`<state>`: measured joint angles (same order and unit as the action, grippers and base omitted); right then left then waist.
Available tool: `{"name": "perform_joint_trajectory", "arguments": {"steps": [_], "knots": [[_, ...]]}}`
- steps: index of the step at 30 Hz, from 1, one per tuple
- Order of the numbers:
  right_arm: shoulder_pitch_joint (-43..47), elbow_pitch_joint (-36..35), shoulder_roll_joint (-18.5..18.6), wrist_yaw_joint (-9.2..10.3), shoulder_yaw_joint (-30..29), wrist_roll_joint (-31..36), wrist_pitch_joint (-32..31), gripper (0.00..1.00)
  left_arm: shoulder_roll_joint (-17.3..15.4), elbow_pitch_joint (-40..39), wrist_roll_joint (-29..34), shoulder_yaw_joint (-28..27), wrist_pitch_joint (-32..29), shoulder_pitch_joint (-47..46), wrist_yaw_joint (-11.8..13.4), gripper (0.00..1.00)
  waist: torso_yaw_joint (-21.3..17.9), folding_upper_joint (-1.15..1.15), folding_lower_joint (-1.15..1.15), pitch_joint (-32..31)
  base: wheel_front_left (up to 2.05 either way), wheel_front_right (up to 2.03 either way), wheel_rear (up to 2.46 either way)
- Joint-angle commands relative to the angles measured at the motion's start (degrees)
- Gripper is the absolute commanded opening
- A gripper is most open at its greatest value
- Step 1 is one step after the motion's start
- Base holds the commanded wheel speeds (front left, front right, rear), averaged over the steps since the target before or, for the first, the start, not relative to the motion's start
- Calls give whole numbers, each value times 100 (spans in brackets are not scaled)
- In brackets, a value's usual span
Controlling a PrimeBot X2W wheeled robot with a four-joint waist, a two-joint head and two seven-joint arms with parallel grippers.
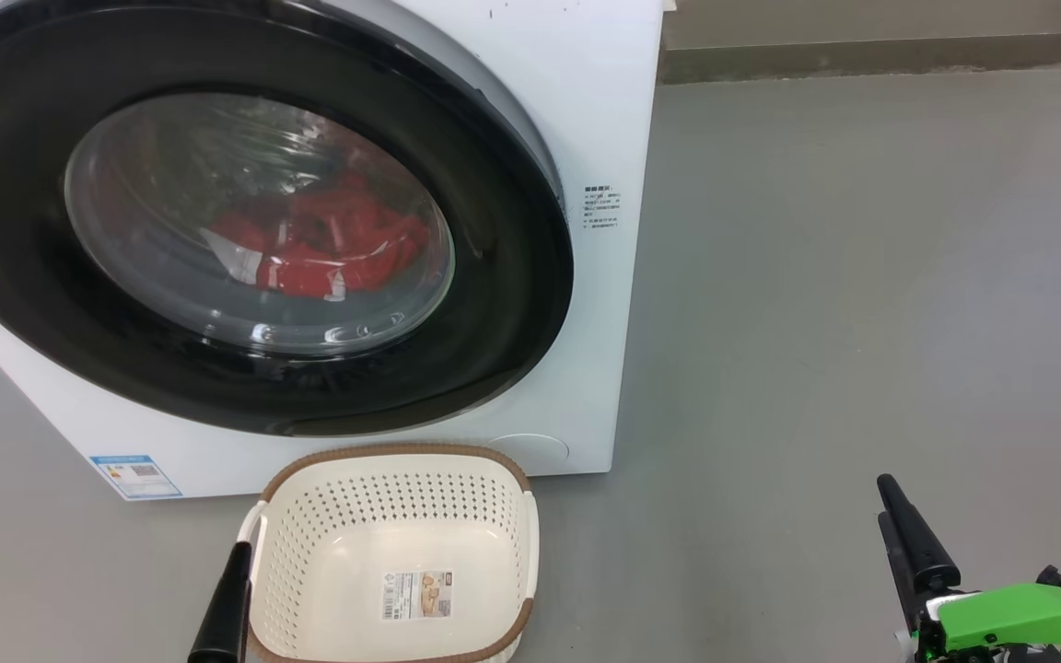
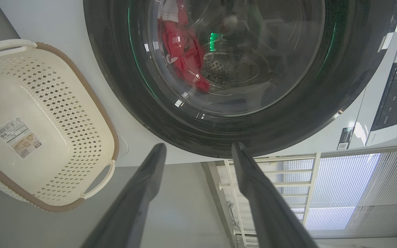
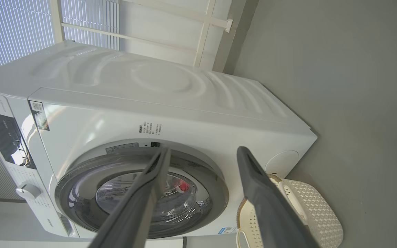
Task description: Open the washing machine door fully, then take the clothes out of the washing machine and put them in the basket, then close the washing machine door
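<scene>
The smooth grey floor carries a big white front-loading washing machine, standing at ten o'clock in the head view. At six o'clock, just beside the machine's foot, a cream perforated plastic basket with a brown woven-look rim sits upright, a barcode sticker on its bottom.

1. The door runs off the head view's top and left edges.
2. The clothes sit behind glare on the door, and I cannot count them.
3. The label on the washer and the sticker in the basket are too small for me to read.
4. The bottom edge cuts the basket's near rim. A finger of my left end effector hides part of its left handle.
5. In the right wrist view, my right end effector covers parts of the door and basket.
</scene>
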<state>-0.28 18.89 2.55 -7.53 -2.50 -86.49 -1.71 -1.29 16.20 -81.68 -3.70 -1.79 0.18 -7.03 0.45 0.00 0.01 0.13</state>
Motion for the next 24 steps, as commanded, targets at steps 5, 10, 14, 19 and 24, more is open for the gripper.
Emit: {"name": "perform_joint_trajectory", "arguments": {"steps": [5,10,14,19,24], "knots": [[-166,-139,145,0,148,313,120,100,-96,-254,502,-89,136,-31,-16,100,7,0,0,5,0,0,0],[-175,-127,192,1,245,616,205,100,-95,-308,1027,-115,220,2,-17,100,5,0,0,7,0,0,0],[-178,-117,230,1,331,904,273,100,-86,-342,1401,-160,287,22,-19,100,3,0,0,11,0,0,0],[-177,-110,240,1,373,1253,357,100,-82,-407,1899,-198,371,45,-20,100,4,0,0,15,0,0,0],[-175,-111,261,1,412,1662,442,100,-83,-468,2397,-224,455,69,-22,100,12,0,0,22,0,0,0]]}}
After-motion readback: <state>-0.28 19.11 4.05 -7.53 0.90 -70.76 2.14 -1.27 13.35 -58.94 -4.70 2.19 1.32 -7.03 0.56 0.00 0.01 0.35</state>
